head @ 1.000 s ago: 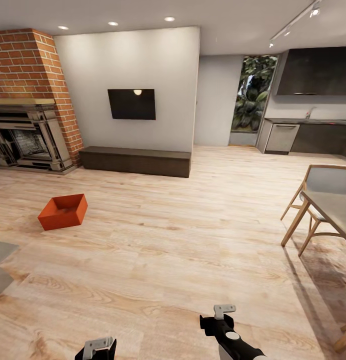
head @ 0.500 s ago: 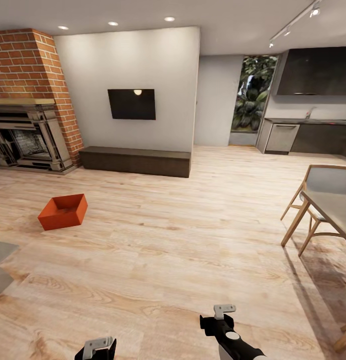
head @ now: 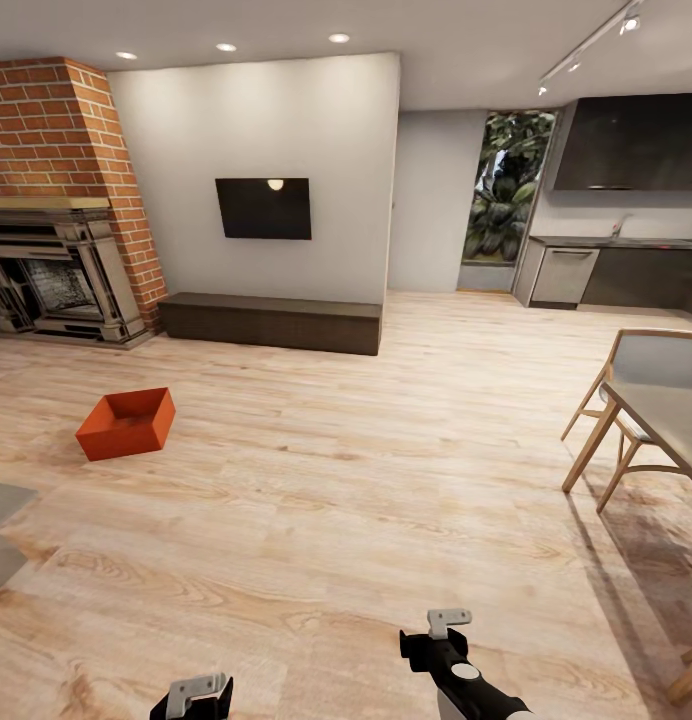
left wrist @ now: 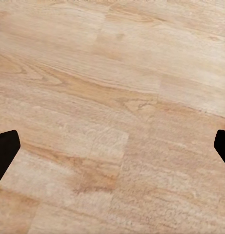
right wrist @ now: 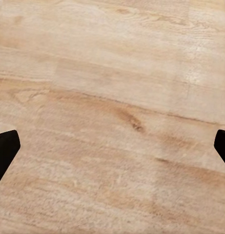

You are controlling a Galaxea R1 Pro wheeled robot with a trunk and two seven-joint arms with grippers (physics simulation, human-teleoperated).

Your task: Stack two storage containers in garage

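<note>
Where the light wood plank floor (head: 336,500) spread across the living room, one red-orange rectangular open-top storage container (head: 126,423) sat upright on it, at the left of the head view and well ahead of the robot. Its long axis ran roughly from the near left toward the far right, one short end facing the red brick fireplace (head: 61,200); the opening faced up. It stood apart from every other item.

Fixtures recorded: a black wall television (head: 263,208) on a white wall; a long dark low bench (head: 271,321) beneath it; a wooden-framed chair (head: 641,385) with a grey seat beside a grey-topped dining table (head: 676,420) at the right; dark kitchen cabinets (head: 626,270) in the far right corner.

The left claw (head: 198,692) and the right claw (head: 447,622) hung low at the bottom edge of the head view, both far from the container. In each wrist view the dark fingertips (left wrist: 5,153) (right wrist: 5,151) stood wide apart at the frame's edges, bare planks between them: both claws released, grasping nothing.
</note>
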